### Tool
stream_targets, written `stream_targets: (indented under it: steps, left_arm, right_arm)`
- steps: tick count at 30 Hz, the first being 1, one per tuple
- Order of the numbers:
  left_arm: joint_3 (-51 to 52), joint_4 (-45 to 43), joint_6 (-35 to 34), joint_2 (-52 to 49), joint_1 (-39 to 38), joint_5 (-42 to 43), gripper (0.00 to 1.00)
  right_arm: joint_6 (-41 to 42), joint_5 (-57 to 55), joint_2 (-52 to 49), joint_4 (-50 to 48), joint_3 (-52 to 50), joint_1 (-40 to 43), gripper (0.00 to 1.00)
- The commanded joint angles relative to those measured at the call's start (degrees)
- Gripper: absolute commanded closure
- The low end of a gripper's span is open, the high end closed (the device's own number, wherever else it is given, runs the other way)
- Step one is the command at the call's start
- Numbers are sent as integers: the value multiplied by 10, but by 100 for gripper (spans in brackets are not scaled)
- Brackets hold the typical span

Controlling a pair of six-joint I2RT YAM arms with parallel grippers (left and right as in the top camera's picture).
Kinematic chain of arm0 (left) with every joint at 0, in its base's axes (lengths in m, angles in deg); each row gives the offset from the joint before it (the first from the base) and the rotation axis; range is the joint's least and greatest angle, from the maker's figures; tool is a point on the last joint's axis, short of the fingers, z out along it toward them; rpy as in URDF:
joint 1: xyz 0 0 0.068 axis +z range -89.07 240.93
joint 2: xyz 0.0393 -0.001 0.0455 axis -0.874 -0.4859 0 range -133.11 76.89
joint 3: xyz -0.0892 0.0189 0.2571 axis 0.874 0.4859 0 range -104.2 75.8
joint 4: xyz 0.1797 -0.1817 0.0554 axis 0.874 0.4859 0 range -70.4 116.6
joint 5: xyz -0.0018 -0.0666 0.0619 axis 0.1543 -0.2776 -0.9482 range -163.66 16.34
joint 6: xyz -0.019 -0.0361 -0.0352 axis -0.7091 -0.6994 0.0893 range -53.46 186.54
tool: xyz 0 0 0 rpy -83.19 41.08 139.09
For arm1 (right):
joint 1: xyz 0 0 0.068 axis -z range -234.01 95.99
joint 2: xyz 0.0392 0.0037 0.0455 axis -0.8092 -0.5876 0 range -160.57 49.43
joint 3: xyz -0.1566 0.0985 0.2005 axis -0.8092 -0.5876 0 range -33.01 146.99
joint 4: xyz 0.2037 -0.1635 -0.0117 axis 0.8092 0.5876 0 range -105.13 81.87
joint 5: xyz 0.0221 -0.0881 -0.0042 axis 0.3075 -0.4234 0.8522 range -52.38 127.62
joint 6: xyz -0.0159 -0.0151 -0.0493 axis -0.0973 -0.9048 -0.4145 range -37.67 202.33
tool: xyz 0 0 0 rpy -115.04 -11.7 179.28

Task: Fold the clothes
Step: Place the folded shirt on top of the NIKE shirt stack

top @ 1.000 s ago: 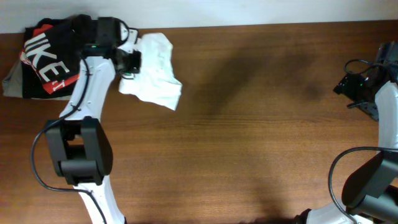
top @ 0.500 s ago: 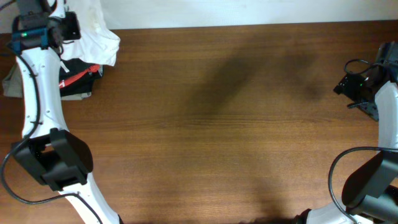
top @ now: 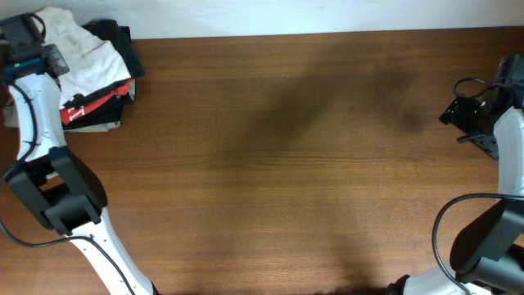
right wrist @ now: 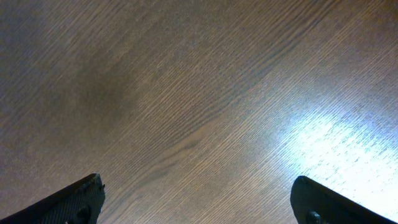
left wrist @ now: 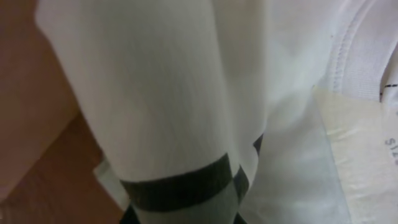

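The white T-shirt (top: 86,51) lies bunched at the table's far left back corner, on top of the black shirt. My left gripper (top: 49,59) is at its left edge. In the left wrist view white fabric (left wrist: 186,93) fills the frame, with the neck seam and a pale size label (left wrist: 367,155) at the right. The left gripper (left wrist: 186,208) is shut on the fabric, its fingers mostly hidden by it. My right gripper (top: 460,115) is at the far right, open and empty over bare wood (right wrist: 199,205).
The black shirt with red and white print (top: 98,105) lies under the white T-shirt, its black edge (top: 124,41) showing at the back. A grey-olive garment (top: 102,124) peeks out below. The wooden table (top: 286,164) stretches between the arms.
My left gripper has carried the white T-shirt from right of the black shirt to the far left corner. It now rests on the black shirt. The right arm has not moved.
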Motion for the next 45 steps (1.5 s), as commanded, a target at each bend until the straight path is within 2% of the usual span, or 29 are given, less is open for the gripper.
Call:
stream_targets:
  steps: [1,2,6,7,8,11,15,18,25,30,37,42,45]
  left_arm:
    - [-12,5,-8,1,11,-24,38]
    - [-12,3,-8,1,11,-4,1]
    - [-24,3,-8,10,-4,7,1]
    - [-35,2,-8,19,-12,21,59]
    - [-43,-2,-8,21,-17,21,98]
    - [-46,-28,-17,10,-23,27,99]
    - [-46,-105,-16,-75,-21,28,99]
    - [-46,-87,-12,-101,-27,78,99]
    - [-47,-95,-12,0,-12,53,99]
    - [-45,-76,-12,-32,19,46,99]
    - [-45,-21,-12,-81,22,17,99]
    - [-47,-40,-17,0,0,18,99]
    - [-47,-48,-17,17,-32,57,99]
  right_arm:
    - [5,-11,-3,0,3,2,1]
    - [5,-11,-3,0,3,2,1]
    - [5,-11,-3,0,3,2,1]
    - [5,-11,-3,0,3,2,1]
    - [5,-11,-3,0,3,2,1]
    - [5,-11,-3,0,3,2,1]
    - [5,-11,-3,0,3,2,1]
    - [5,-11,-3,0,3,2,1]
    - [5,-11,-3,0,3,2,1]
    - [5,-11,-3,0,3,2,1]
    - [5,-11,-3,0,3,2,1]
    - [5,-11,-3,0,3,2,1]
    - [5,-11,-3,0,3,2,1]
